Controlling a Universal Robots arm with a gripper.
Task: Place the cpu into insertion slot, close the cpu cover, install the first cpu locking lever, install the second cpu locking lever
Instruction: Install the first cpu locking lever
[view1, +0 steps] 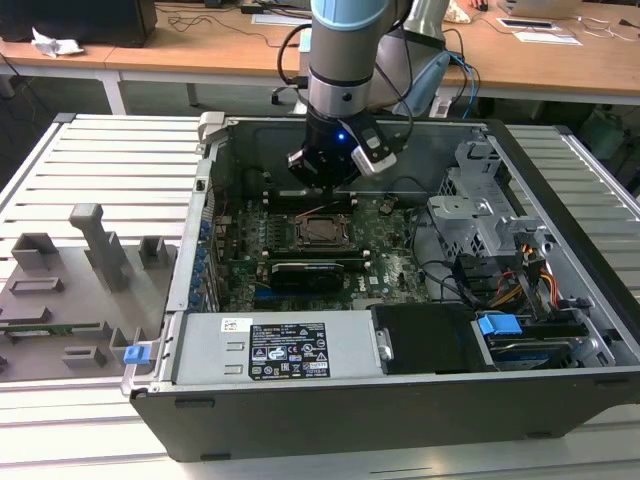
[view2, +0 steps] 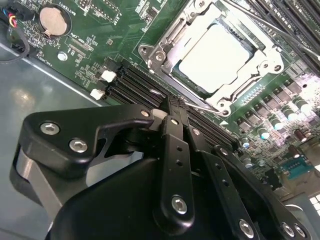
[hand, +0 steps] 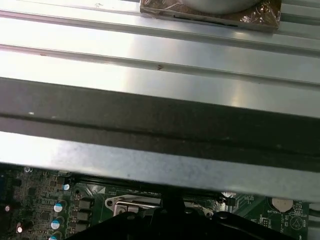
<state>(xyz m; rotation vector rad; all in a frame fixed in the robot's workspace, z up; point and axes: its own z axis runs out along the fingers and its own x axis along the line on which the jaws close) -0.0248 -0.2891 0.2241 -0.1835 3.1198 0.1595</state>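
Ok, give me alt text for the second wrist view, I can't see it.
A small square silver-topped cpu sits in its socket under a closed silver metal frame cover on a green motherboard. The arm's black pincer hangs close beside the socket's edge, near black memory slots.

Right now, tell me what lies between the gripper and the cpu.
In the second wrist view, the cpu cover's near rim and a thin wire lever lie between the gripper and the cpu.

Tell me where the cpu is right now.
The cpu sits in the insertion slot on the green motherboard, mid-case in the exterior view, framed by the cpu cover, just beyond the claw in the second wrist view.
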